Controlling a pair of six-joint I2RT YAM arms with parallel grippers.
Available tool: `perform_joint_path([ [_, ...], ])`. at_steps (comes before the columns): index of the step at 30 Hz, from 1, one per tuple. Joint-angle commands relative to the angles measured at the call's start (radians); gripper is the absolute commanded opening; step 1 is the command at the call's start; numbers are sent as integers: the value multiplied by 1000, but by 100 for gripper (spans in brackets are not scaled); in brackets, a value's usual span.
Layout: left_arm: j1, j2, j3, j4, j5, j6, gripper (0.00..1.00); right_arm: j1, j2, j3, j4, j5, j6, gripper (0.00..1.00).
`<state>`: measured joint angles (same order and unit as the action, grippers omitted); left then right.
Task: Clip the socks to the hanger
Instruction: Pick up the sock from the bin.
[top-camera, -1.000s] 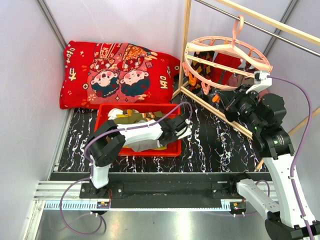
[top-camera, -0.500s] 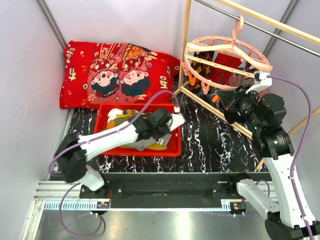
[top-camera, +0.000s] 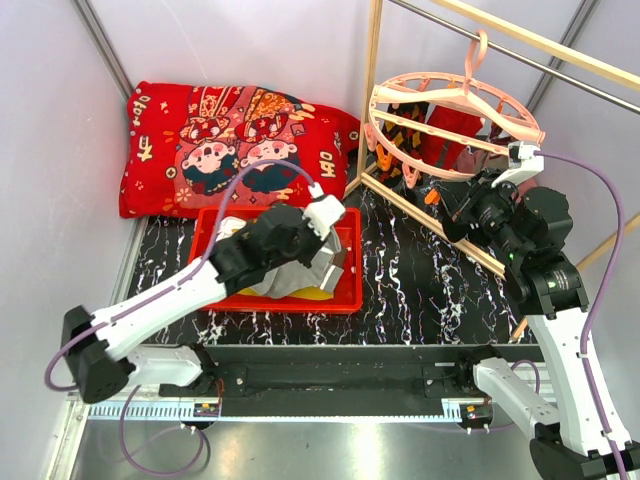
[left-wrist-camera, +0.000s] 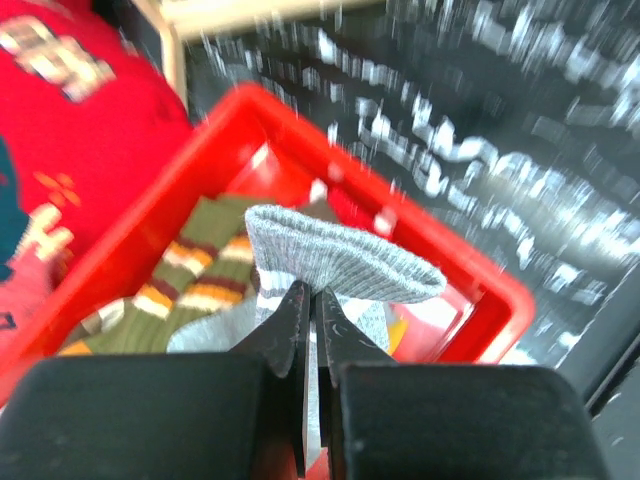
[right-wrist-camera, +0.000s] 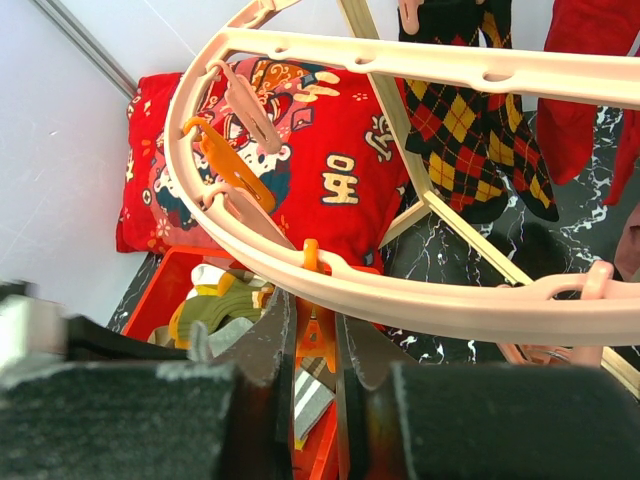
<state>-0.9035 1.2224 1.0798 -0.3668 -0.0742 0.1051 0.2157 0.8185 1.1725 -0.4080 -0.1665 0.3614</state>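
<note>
– Against the back wall, left side: big red cartoon-print cushion (top-camera: 235, 150). What hangs to its right?
– Round pale-pink hanger (top-camera: 455, 125), up on its hook inside the wooden rack (top-camera: 372, 90), right rear. An argyle sock (right-wrist-camera: 470, 150) and a red sock (right-wrist-camera: 590, 90) are clipped under it.
– In front of the cushion?
– Red bin (top-camera: 300, 303) on the black marbled table (top-camera: 430, 290), loose socks heaped in it. An olive-brown striped sock (left-wrist-camera: 190, 290) lies inside.
– Left gripper (left-wrist-camera: 308, 300)?
– Jaws pinched tight on the cuff of a grey sock (left-wrist-camera: 340, 262). The sock is lifted and dangles over the bin's right half, a white stripe showing.
– Right gripper (right-wrist-camera: 314, 345)?
– Up at the hanger's near rim, fingers closed onto a small orange clip (right-wrist-camera: 316, 322) that hangs from the ring. A second orange clip (right-wrist-camera: 225, 160) sits further along the ring, nothing touching it.
</note>
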Motion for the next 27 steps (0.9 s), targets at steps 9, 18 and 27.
perform_joint_path([
  [9, 5, -89, 95, 223, 86, -104, 0, 2, -12, 47, 34, 2, -22, 8],
  [18, 2, -25, 153, 347, 250, -226, 0, 2, -7, 55, 37, -5, -16, 7],
  [27, -89, 132, 276, 413, 287, -292, 0, 2, -10, 65, 35, -14, -15, 7],
])
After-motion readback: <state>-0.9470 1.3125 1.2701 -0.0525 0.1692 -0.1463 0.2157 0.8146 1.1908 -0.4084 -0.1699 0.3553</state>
